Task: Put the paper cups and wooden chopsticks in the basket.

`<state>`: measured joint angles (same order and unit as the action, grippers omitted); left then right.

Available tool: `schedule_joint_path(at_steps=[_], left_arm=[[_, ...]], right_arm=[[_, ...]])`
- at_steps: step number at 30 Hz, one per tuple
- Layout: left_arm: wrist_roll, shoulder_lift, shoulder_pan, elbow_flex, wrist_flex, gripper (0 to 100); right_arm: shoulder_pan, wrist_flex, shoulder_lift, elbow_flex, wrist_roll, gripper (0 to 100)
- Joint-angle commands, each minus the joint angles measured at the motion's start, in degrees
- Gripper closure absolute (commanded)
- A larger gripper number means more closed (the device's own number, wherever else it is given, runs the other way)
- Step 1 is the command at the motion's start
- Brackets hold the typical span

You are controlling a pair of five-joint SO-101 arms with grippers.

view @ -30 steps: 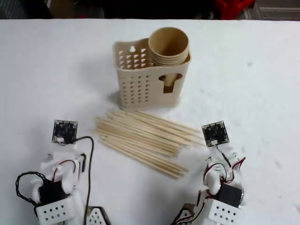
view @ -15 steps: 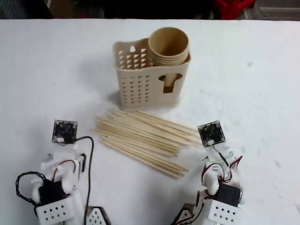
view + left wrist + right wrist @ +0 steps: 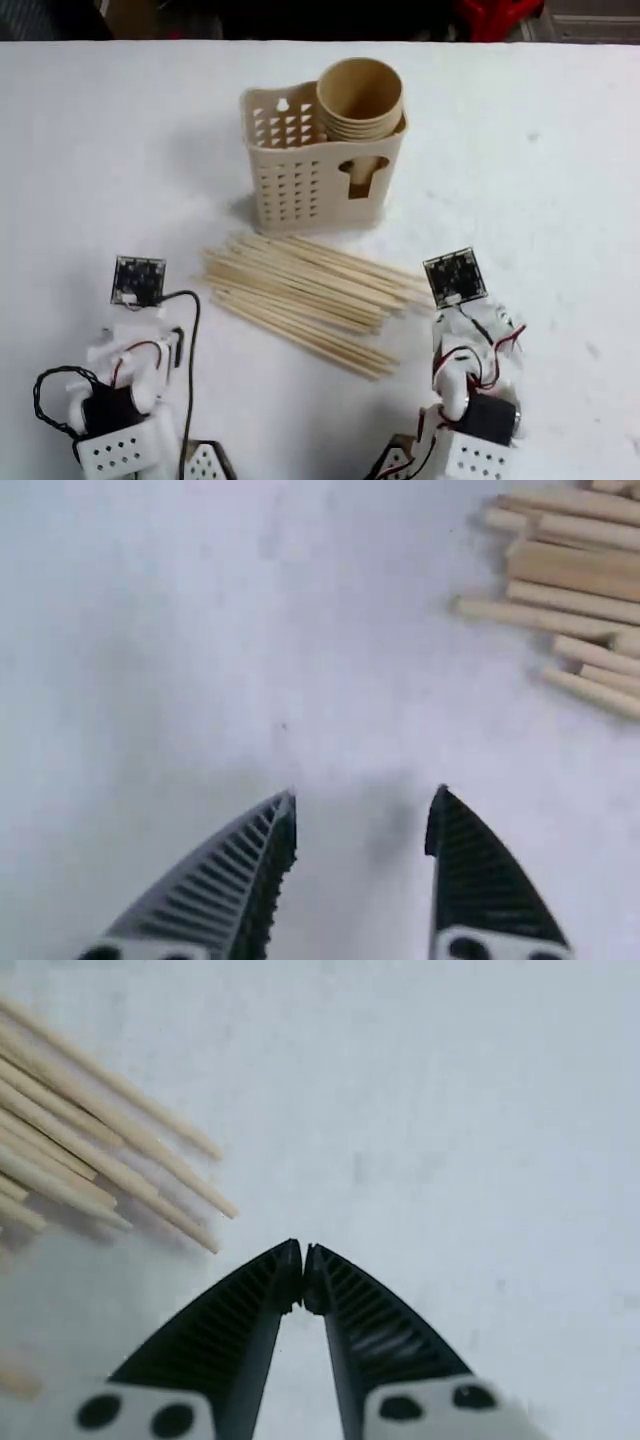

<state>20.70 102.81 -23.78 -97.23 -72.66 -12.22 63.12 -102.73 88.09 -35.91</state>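
A beige perforated basket (image 3: 300, 185) stands at the table's middle back, with a stack of tan paper cups (image 3: 360, 95) inside its right half. A loose pile of wooden chopsticks (image 3: 310, 295) lies on the white table in front of it. My left gripper (image 3: 360, 815) hovers open over bare table, with chopstick ends (image 3: 560, 590) a short way off. My right gripper (image 3: 302, 1270) is shut on nothing, just off the pile's tips (image 3: 120, 1160). In the high view the left arm (image 3: 125, 370) sits near the front left, the right arm (image 3: 465, 350) at the pile's right end.
White tabletop (image 3: 520, 180) stretches open on both sides of the basket. Dark floor and a red object (image 3: 495, 15) lie beyond the far edge. A black cable (image 3: 192, 350) loops beside the left arm.
The right arm has shifted slightly toward the chopstick pile and forward. The left arm, basket, cups and chopsticks have stayed where they were.
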Motion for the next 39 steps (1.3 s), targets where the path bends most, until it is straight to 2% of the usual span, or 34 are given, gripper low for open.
schedule_joint_path(at_steps=[1, 5, 10, 17, 21, 26, 31, 39], left_arm=[[0.26, 0.31, -0.4, 0.18, -0.09, 78], [0.26, 0.31, -0.4, 0.18, -0.09, 78], [0.26, 0.31, -0.4, 0.18, -0.09, 78], [0.26, 0.31, -0.4, 0.18, -0.09, 78], [0.26, 0.31, -0.4, 0.18, -0.09, 78], [0.26, 0.31, -0.4, 0.18, -0.09, 78], [0.26, 0.31, -0.4, 0.18, -0.09, 78], [0.26, 0.31, -0.4, 0.18, -0.09, 78]], right_arm=[[1.19, 5.67, 0.66, -12.4, -0.7, 97.8], [6.9, 13.23, 11.38, -23.82, -0.7, 97.9], [17.45, 15.25, 35.56, -33.14, -7.12, 97.8], [42.51, 14.37, 59.74, -43.69, -7.12, 97.6], [53.76, 5.67, 71.08, -44.4, -3.34, 93.0], [54.46, -3.82, 84.44, -46.24, -2.55, 79.6], [50.51, -10.86, 92.26, -48.62, -2.46, 81.5], [48.13, -15.34, 98.86, -48.44, -2.46, 81.5]])
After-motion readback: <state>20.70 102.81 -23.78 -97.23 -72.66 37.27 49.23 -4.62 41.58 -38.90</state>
